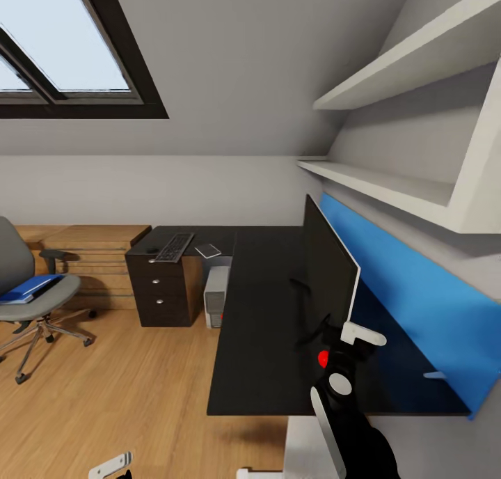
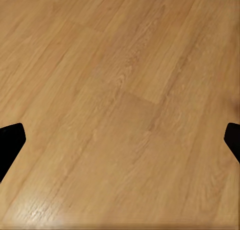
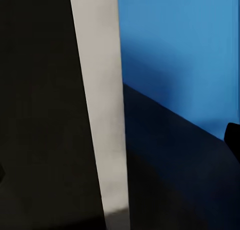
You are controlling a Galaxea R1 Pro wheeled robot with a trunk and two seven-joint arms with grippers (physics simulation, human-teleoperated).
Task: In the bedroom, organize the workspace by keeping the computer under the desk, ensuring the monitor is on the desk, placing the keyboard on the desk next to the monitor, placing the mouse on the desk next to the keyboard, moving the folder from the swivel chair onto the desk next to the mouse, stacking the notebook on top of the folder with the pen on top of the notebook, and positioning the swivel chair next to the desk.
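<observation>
Right gripper (image 1: 362,336) at the monitor (image 1: 327,270) edge, grip unclear; left gripper (image 2: 120,140) wide open, empty, above floor (image 2: 120,89)

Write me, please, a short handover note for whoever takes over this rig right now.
Left pincer: open, over bare floor. Right pincer: open, straddling the monitor edge.
Monitor stands on the desk; computer under it: done.
Keyboard and notebook lie at the desk's far end, away from the monitor. Folder lies on the swivel chair, apart from the desk.
Left: keyboard, mouse, folder, notebook, pen, chair. Mouse and pen: cannot make out.
</observation>
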